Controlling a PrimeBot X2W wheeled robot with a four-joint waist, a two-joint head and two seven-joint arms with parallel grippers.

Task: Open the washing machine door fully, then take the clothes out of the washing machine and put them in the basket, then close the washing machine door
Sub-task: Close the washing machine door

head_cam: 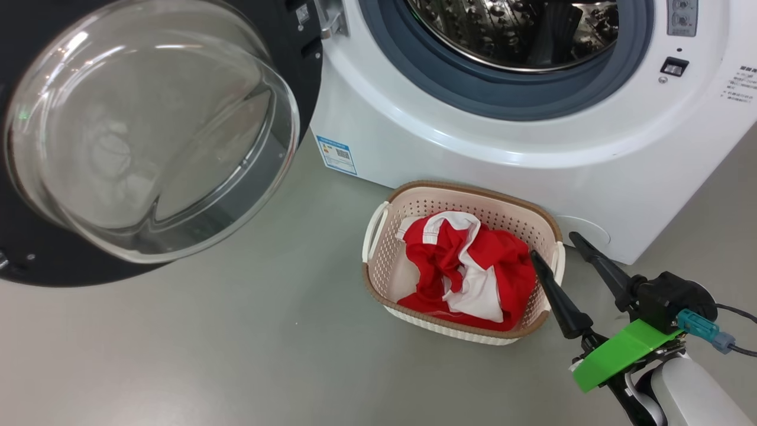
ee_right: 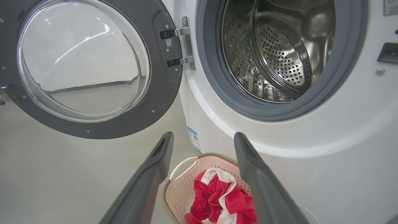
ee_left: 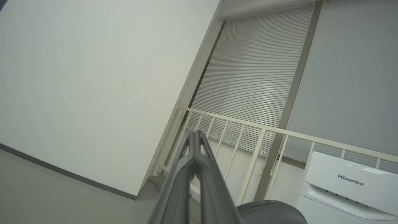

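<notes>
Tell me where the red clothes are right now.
The clothes lie bunched inside the basket, which stands on the floor against the front of the washing machine. In the head view that is lower centre, just left of the open right gripper.

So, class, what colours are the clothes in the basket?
Red and white clothes, clearest in the head view.

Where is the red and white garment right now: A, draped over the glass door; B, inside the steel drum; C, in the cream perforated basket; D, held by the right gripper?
C: the red and white garment lies bunched inside the cream perforated plastic basket.
</notes>
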